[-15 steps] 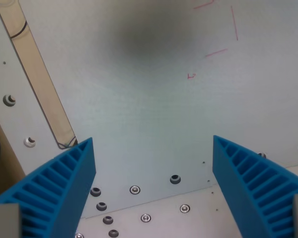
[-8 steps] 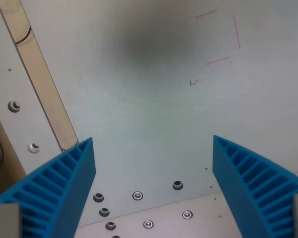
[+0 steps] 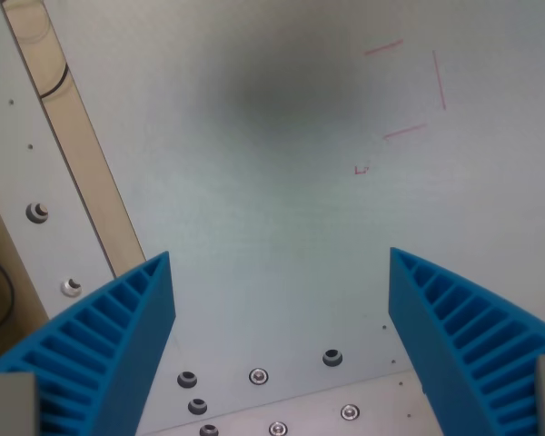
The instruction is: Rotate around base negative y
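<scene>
Table: a pale grey sheet (image 3: pixel 282 236) fills nearly the whole wrist view, with a soft dark shadow (image 3: pixel 291 91) across its upper middle.
Gripper: the gripper (image 3: pixel 280 300) hangs over the sheet with its two blue ribbed fingers (image 3: pixel 109 354) spread wide apart, one at the lower left and one at the lower right of the view; only bare sheet lies between them, nothing held.
Tape strip: a long tan strip (image 3: pixel 68 136) runs at a slant from the top left down to the left finger.
Red marks: thin red lines (image 3: pixel 418 91) form part of a rectangle at the upper right, with a tiny red mark (image 3: pixel 361 169) just below.
Bolts: small bolts and holes (image 3: pixel 332 357) dot the bottom edge, two more (image 3: pixel 38 213) at the left.
</scene>
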`<state>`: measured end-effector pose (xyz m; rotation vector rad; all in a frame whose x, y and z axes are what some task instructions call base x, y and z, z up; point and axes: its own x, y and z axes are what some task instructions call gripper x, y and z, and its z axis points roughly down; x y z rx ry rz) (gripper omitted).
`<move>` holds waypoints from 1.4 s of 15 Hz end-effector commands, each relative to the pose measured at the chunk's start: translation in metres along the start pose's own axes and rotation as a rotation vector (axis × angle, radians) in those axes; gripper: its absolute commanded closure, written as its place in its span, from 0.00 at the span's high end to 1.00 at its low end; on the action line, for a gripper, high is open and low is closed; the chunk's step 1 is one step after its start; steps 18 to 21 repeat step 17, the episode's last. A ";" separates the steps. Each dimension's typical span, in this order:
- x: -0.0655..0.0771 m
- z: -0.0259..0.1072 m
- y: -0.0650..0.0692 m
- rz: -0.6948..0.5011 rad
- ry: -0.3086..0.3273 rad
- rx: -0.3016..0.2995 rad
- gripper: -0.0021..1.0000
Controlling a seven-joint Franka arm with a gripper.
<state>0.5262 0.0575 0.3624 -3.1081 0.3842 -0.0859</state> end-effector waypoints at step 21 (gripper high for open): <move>-0.012 0.001 0.004 -0.002 0.389 0.092 1.00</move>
